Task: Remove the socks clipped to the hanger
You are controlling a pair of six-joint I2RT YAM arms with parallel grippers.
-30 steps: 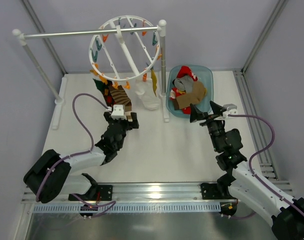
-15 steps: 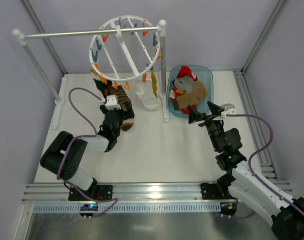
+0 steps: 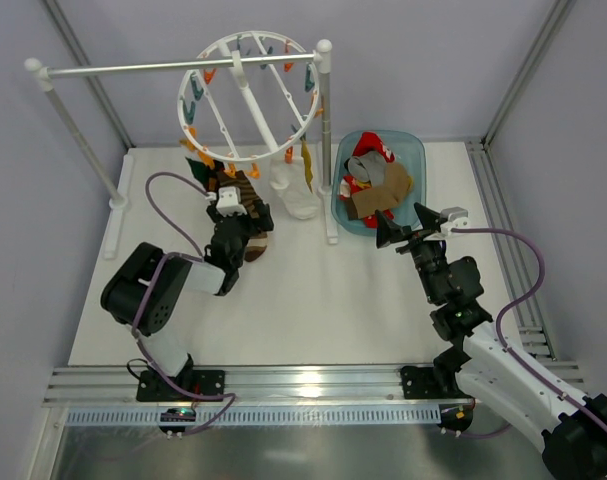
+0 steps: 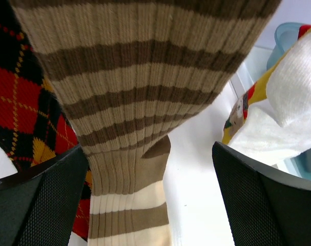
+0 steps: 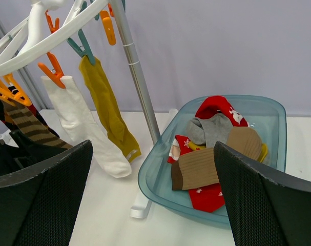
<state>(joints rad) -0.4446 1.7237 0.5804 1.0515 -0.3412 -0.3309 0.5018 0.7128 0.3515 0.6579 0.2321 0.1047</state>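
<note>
My left hand (image 4: pixel 147 154) has pushed forward since a second ago, away from the open surface (image 3: pixel 313 300) and up to the socks hanging under the hanger (image 3: pixel 248 100); my left arm now stands more upright. My right hand (image 3: pixel 403 225) has barely shifted.

My left hand is spread wide and grasps nothing. The brown-and-tan striped sock (image 4: pixel 140 92) hangs between its fingers (image 4: pixel 42 200), close to the left one, with the argyle sock (image 4: pixel 22 102) just behind. My right hand is also spread wide and empty, hovering near the blue tub (image 5: pixel 278 148) of loose socks. The white sock (image 5: pixel 83 128) and yellow sock (image 5: pixel 106 107) remain clipped to the hanger.
</note>
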